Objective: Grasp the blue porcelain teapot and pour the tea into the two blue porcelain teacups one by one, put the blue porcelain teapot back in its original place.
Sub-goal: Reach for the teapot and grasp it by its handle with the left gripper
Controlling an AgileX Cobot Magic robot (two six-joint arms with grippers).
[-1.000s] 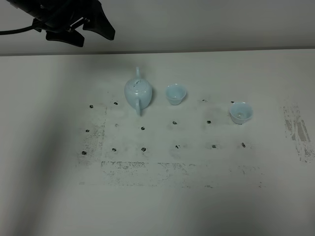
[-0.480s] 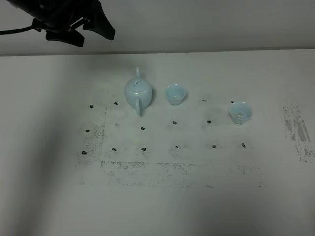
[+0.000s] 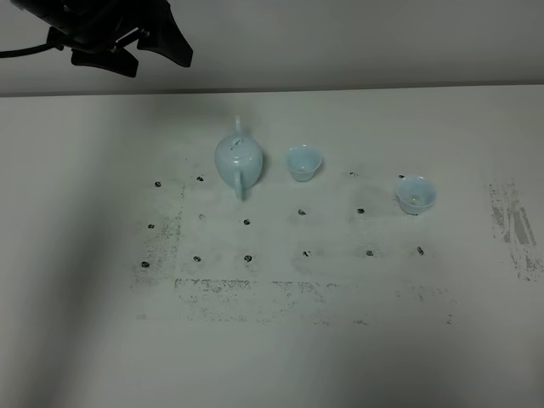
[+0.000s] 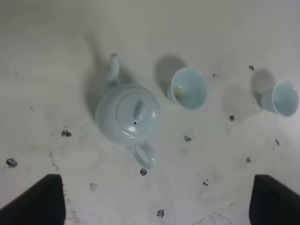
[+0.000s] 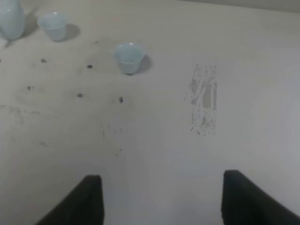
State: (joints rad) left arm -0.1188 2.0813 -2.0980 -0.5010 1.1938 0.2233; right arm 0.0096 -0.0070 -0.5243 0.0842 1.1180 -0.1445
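Note:
The blue porcelain teapot (image 3: 239,161) stands upright at the table's middle back, its lid on and its loop handle toward the front. One teacup (image 3: 303,162) sits just right of it, and the other teacup (image 3: 416,195) stands farther right. In the left wrist view the teapot (image 4: 128,115) and both teacups (image 4: 188,87) (image 4: 281,98) lie well below my left gripper (image 4: 157,204), which is open and empty. My right gripper (image 5: 161,201) is open too, over bare table, with a teacup (image 5: 128,57) far ahead of it.
The left arm (image 3: 110,34) hangs high over the table's back left corner. Dark dot marks and scuffed patches (image 3: 510,225) cover the white table (image 3: 85,255). The table's back edge meets a grey wall.
The left arm has shifted slightly up and to the left in the exterior high view. The teapot and the cups have not moved.

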